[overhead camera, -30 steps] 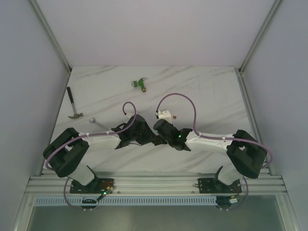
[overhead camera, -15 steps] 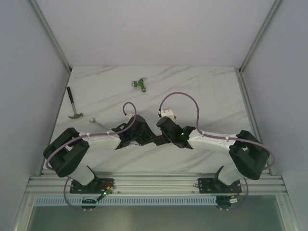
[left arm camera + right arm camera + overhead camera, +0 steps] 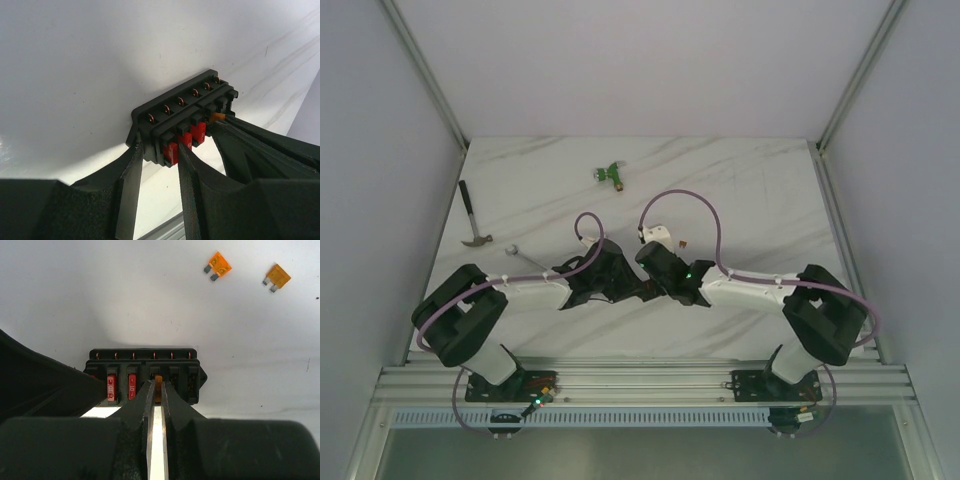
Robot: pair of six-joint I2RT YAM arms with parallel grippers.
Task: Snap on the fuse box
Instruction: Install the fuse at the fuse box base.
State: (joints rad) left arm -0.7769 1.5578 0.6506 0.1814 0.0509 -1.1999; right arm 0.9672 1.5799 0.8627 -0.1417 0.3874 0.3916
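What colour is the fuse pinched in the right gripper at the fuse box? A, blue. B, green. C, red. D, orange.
D: the right gripper pinches an orange fuse at a slot of the fuse box, while the three red fuses sit in slots beside it.

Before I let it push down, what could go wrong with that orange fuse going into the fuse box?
The right gripper pinches the orange fuse narrowly over its slot; if tilted, it may jam or slip. The left gripper holds just one end of the fuse box, so pushing could pivot it.
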